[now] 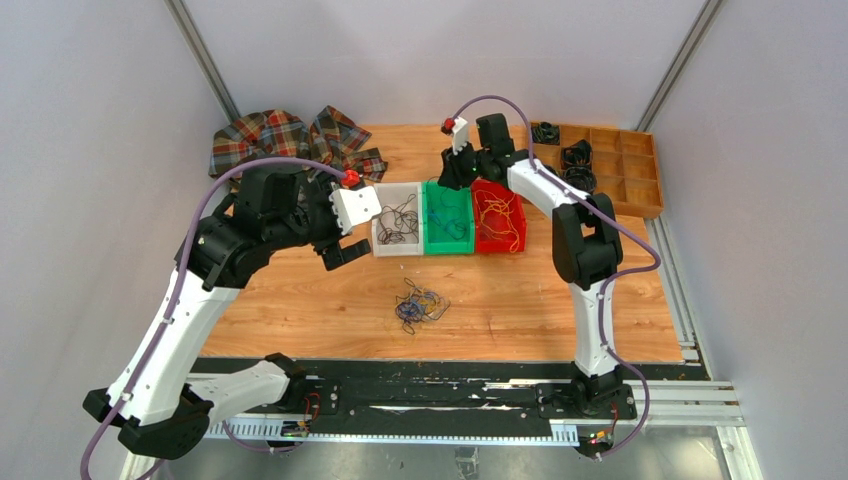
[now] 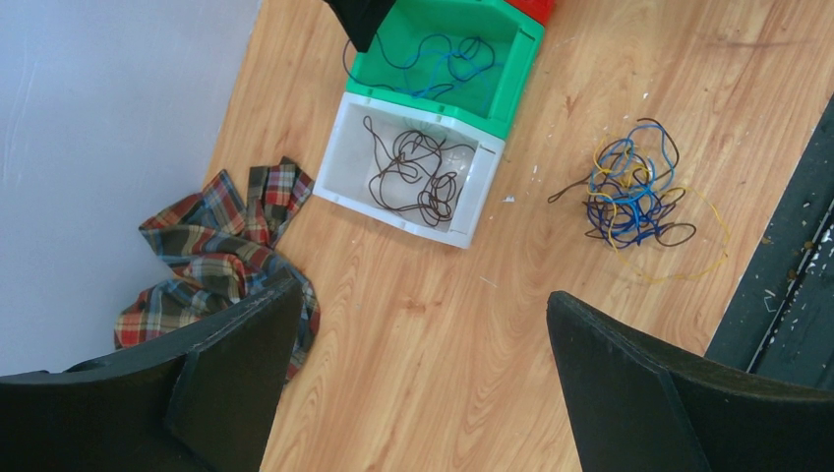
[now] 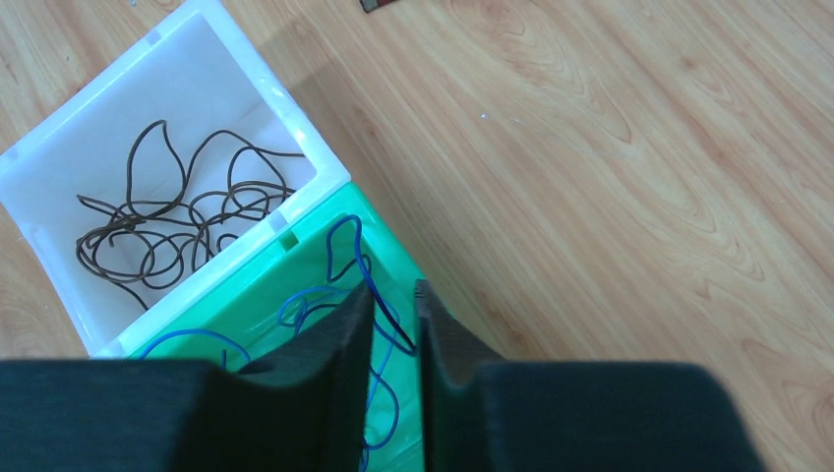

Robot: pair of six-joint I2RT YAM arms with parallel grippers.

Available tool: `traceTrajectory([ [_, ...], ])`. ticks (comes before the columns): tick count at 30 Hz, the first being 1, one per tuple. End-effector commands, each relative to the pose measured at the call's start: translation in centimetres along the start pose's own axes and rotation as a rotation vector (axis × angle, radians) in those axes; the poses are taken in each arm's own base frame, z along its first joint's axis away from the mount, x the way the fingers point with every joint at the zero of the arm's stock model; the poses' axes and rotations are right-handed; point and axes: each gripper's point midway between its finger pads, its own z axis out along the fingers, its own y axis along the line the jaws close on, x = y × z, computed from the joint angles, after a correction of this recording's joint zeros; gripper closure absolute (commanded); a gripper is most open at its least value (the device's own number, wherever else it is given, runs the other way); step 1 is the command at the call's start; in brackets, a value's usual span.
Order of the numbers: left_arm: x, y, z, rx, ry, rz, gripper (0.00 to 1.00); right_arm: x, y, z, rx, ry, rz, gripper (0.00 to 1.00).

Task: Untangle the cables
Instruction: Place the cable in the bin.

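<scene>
The cables (image 1: 420,305) lie in a tangled bundle of blue, yellow and dark strands on the wooden table, near its front middle; in the left wrist view the cables (image 2: 634,197) sit to the upper right of the fingers. My left gripper (image 1: 345,250) (image 2: 423,295) hangs open over bare wood beside the white bin, with nothing between its fingers. My right gripper (image 1: 452,178) (image 3: 393,315) hovers over the green bin (image 3: 256,295). Its jaws stand a narrow gap apart. A blue cable (image 3: 354,256) from that bin crosses the gap, and no pinch on it shows.
Three bins stand in a row behind the bundle: white bin (image 1: 398,252) with dark wires (image 2: 413,177), green bin (image 1: 447,250) with blue wires, red bin (image 1: 497,248) with yellow wires. A plaid cloth (image 1: 290,140) lies back left. A wooden tray (image 1: 640,170) stands back right.
</scene>
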Motion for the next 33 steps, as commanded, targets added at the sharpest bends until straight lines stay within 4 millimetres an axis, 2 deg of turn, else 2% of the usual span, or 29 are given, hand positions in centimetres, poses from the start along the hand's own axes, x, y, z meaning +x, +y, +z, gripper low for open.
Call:
traceTrajectory([
  [1, -0.9, 0.3, -0.5, -0.008, -0.031, 0.003, 0.0, -1.1, 0.1, -1.3, 0.017, -0.054, -0.015, 0.9],
  [4, -0.9, 0.3, -0.5, -0.008, -0.031, 0.002, 0.0, -1.5, 0.3, -2.1, 0.045, -0.077, -0.011, 0.98],
  [6, -0.9, 0.3, -0.6, -0.011, -0.032, 0.002, 0.0, -1.8, 0.6, -2.7, 0.054, -0.094, -0.012, 0.99],
  [9, -1.0, 0.3, -0.7, -0.012, -0.036, 0.005, 0.0, -1.3, 1.1, -3.0, 0.066, -0.086, -0.006, 0.99],
  [14, -1.1, 0.3, -0.8, -0.012, -0.039, 0.006, 0.0, 1.8, 2.0, -1.4, 0.108, 0.029, -0.032, 0.99],
  [19, -1.0, 0.2, -1.0, -0.014, -0.039, 0.004, 0.0, 5.2, 1.5, 0.4, 0.205, 0.173, -0.059, 0.99],
  [23, -0.8, 0.0, -1.0, -0.009, -0.036, 0.007, 0.0, 5.8, 0.3, 0.8, 0.296, 0.218, -0.059, 0.99],
  [26, -0.6, -0.1, -1.0, -0.007, -0.033, 0.009, 0.0, 5.2, -0.4, 0.8, 0.346, 0.203, -0.063, 0.99],
  [30, 0.0, -0.5, -0.8, 0.003, -0.018, 0.01, 0.0, 3.8, -1.0, 0.2, 0.406, 0.194, -0.092, 0.86],
  [33, 0.4, -0.5, -0.7, -0.001, -0.002, 0.015, 0.01, 1.4, -0.5, -1.4, 0.43, 0.133, -0.123, 0.78],
])
